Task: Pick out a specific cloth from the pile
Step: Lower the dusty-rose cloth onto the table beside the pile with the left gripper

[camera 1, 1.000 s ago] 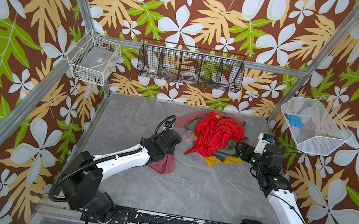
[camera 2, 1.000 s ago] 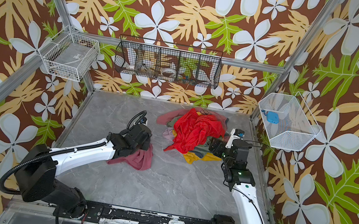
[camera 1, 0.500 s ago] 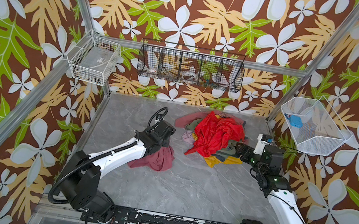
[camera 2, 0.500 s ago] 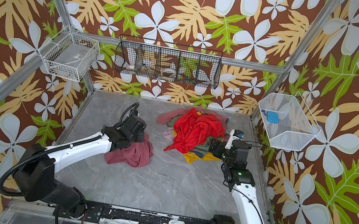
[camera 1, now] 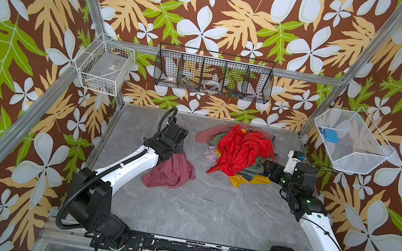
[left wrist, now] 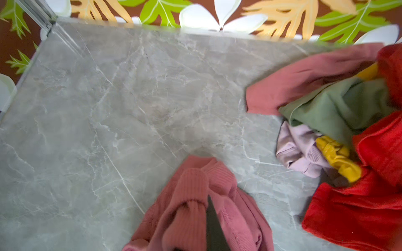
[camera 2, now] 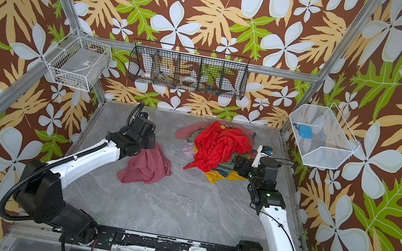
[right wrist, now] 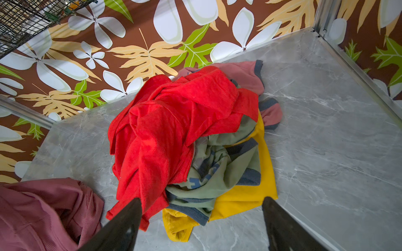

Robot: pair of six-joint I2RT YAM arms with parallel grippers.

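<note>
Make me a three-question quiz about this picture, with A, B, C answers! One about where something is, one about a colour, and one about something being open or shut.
1. Where is the dusty-rose cloth compared with the pile?
A) on top of it
B) apart from it, on the table
C) under it

2. What colour is the pile's biggest cloth?
A) bright red
B) blue
C) white

3. How is the right end effector?
A) shut tight
B) out of view
C) open

Answers:
1 B: it sits beside the pile, with the left end effector shut on it.
2 A: red drapes over the top.
3 C: its jaws stand wide apart in the right wrist view.
</note>
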